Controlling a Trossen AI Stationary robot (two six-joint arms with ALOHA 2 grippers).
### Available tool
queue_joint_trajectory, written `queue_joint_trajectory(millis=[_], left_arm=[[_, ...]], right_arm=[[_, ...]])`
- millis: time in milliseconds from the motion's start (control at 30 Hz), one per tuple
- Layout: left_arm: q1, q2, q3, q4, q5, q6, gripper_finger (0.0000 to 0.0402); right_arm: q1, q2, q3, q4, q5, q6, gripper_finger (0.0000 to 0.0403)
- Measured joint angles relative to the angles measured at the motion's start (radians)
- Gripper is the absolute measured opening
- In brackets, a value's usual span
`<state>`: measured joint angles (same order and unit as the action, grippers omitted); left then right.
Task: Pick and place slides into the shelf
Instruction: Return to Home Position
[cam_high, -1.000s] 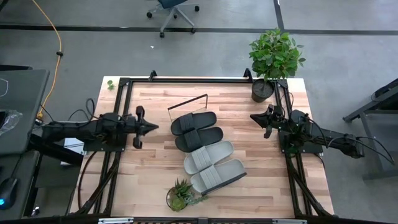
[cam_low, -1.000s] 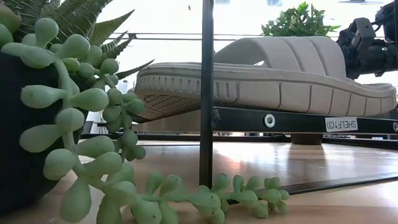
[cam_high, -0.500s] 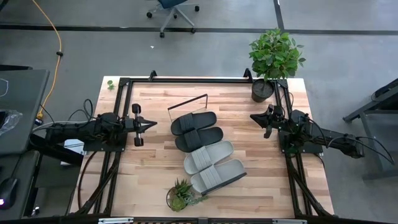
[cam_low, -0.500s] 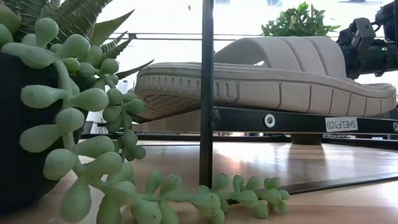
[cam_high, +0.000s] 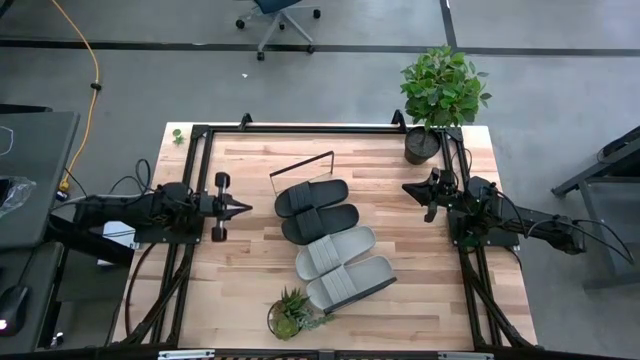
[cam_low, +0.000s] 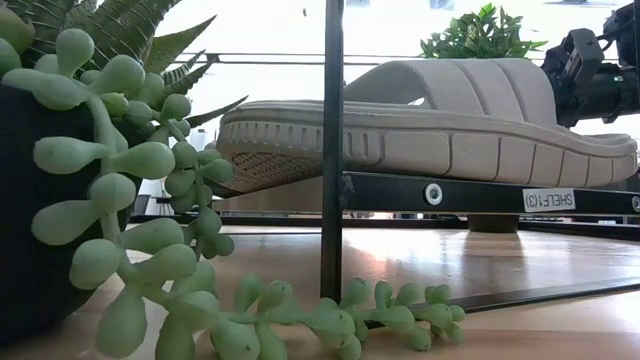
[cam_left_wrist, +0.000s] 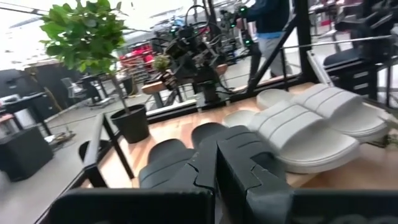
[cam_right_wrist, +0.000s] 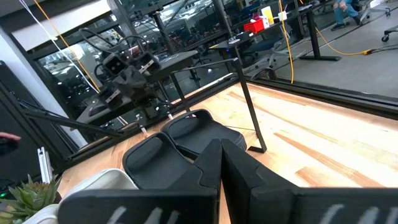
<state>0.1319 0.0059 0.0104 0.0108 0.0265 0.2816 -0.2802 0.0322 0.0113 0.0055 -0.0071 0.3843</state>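
Four slides lie side by side in a row on the shelf (cam_high: 302, 161) at the table's middle, soles down. The two black ones (cam_high: 311, 197) (cam_high: 320, 222) lie at the far end and the two light grey ones (cam_high: 335, 252) (cam_high: 350, 284) at the near end. The low view shows the nearest grey slide (cam_low: 430, 120) resting on the shelf's dark edge rail (cam_low: 480, 195). My left gripper (cam_high: 246, 207) hovers shut to the left of the black slides. My right gripper (cam_high: 407, 187) waits shut to their right. Both wrist views show closed fingers (cam_left_wrist: 214, 168) (cam_right_wrist: 221, 163) pointing at the slides.
A tall potted plant (cam_high: 440, 95) stands at the far right corner. A small succulent pot (cam_high: 290, 315) sits at the near edge, close to the nearest grey slide. The shelf's thin upright rod (cam_low: 332, 150) rises in front of that slide. Black frame rails run along both table sides.
My left gripper has turned slightly in place and has stayed shut. The slides and my right arm have not moved.
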Motion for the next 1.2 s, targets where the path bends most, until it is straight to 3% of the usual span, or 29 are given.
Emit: queue_joint_trajectory(millis=[1200], left_arm=[[-0.028,0.005,-0.001,0.000,-0.012,0.006,0.0001]], right_arm=[[0.000,0.000,0.000,0.000,0.000,0.000,0.0000]])
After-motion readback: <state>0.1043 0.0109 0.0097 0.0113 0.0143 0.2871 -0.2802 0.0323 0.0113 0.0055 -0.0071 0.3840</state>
